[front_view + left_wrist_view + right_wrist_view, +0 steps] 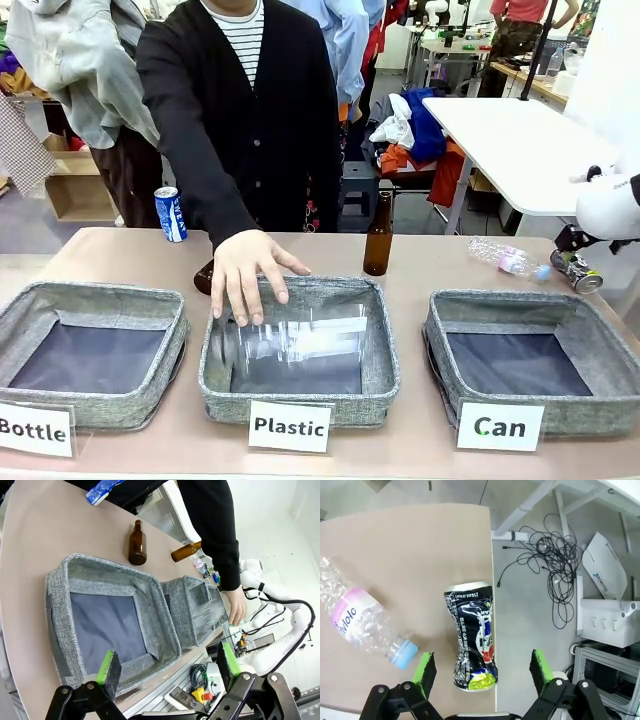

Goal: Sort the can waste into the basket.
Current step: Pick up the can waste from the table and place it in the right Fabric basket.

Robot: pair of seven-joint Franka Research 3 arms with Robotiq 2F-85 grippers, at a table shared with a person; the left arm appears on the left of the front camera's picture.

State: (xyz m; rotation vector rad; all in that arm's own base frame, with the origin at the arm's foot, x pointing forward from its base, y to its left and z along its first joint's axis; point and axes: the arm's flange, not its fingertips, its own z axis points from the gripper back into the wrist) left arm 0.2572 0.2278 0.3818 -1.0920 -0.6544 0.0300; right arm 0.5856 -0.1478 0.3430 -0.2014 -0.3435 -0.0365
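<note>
Your right gripper [482, 669] has its fingers spread wide, one green pad on each side of the crushed silver can [472, 635], and neither pad touches it. It has hold of nothing. The can lies on its side right at the table's right edge, behind the far right corner of the basket [440, 325] carded "Can". That basket sits at the near right of the table [110, 255]. A clear plastic bottle [362, 622] with a pale blue cap lies just beside the can, on the side away from the edge.

Your left gripper [167, 665] is just as wide open and empty, above the near edge of the grey basket labelled "Bottle" [60, 580].

The blue and white can [171, 214] stands upright at the far edge of the table towards the left corner, well apart from the Can basket.

The person's hand [245, 275] is palm down in the air above the middle basket, labelled "Plastic" [385, 370], letting go of a clear bottle [290, 345]. One brown glass bottle [378, 235] stands upright just behind that basket, and a second brown bottle [204, 278] lies beside the person's hand.
</note>
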